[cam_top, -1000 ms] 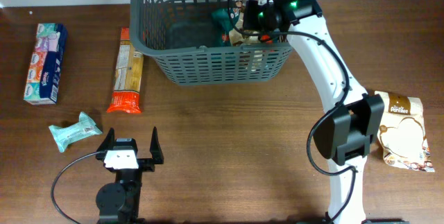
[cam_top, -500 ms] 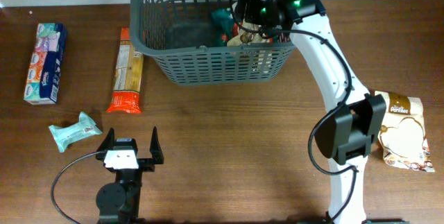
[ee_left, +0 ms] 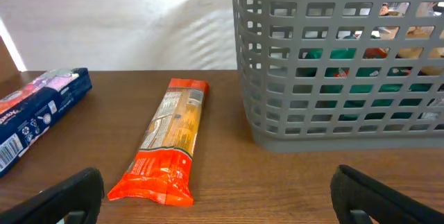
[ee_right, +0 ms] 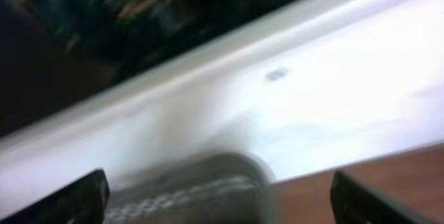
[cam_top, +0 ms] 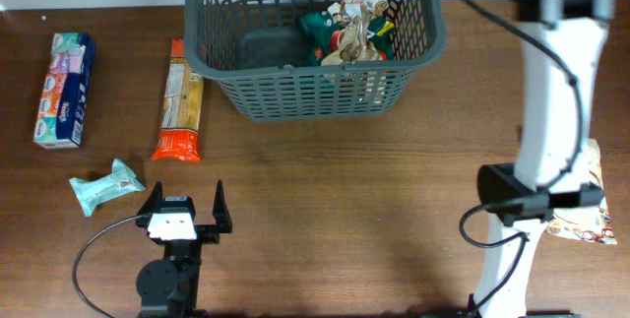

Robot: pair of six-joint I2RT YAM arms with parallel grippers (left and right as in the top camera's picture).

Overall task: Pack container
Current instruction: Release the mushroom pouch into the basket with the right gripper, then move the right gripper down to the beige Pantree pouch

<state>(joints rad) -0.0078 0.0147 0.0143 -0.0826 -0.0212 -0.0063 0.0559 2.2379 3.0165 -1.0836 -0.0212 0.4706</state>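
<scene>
The container [cam_top: 305, 92], a dark grey slotted basket, stands at the table's far middle. Green and tan packets [cam_top: 349, 32] lie inside at its right. The right arm [cam_top: 551, 82] rises at the basket's right, with its wrist at the top edge of the overhead view. The right gripper [ee_right: 225, 200] is open and empty; its view is blurred, with a grey rim [ee_right: 194, 186] below. My left gripper [cam_top: 184, 210] rests open near the front edge with nothing between its fingers. In the left wrist view the left gripper [ee_left: 222, 200] faces the container [ee_left: 333, 123].
An orange pasta packet [cam_top: 180, 101] lies left of the basket, also in the left wrist view as the orange packet [ee_left: 170, 141]. A blue box [cam_top: 64, 90] sits further left. A teal wipes pack [cam_top: 106, 182] lies near the left gripper. A beige bag [cam_top: 586, 205] lies at the right, partly behind the arm.
The right gripper opened over the basket's right side and left a packet inside. The right arm then swung up and to the right, away from the basket. The left arm stayed still.
</scene>
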